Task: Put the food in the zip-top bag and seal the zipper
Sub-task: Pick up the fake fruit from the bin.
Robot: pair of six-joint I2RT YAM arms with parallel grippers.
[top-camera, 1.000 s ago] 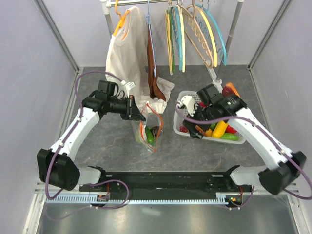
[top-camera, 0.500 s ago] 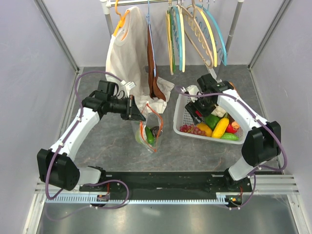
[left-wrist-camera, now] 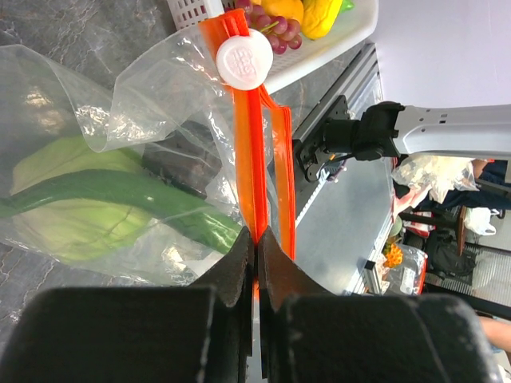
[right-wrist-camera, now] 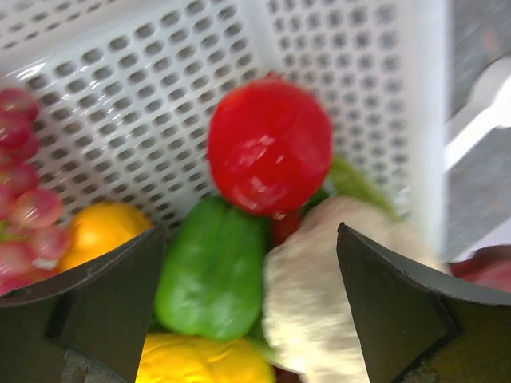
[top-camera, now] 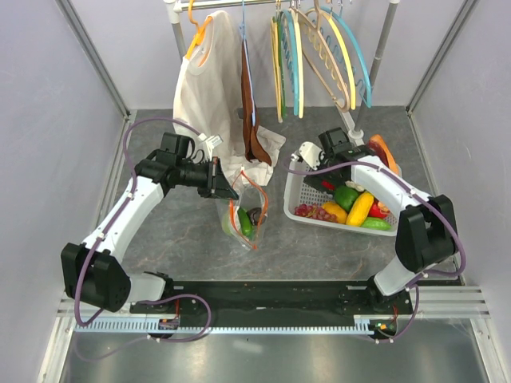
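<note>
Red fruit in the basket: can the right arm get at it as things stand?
Probably yes. The right pincer hangs open right over the basket, and the red fruit lies on top of the pile with nothing covering it.

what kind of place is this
Probably a robot lab test cell: left arm and right arm on a table inside plain panels, with hangers and a basket of toy food.

The left arm (top-camera: 120, 215) runs from its base at 7 o'clock, elbow out at 10 and wrist aimed toward 3. The left gripper (top-camera: 223, 183) has its fingers (left-wrist-camera: 239, 263) pinched together on the zipper (left-wrist-camera: 247, 144). The right arm (top-camera: 399, 187) arches from 5 o'clock to 1. The right gripper (right-wrist-camera: 249, 239) points down, fingers spread wide.
</note>
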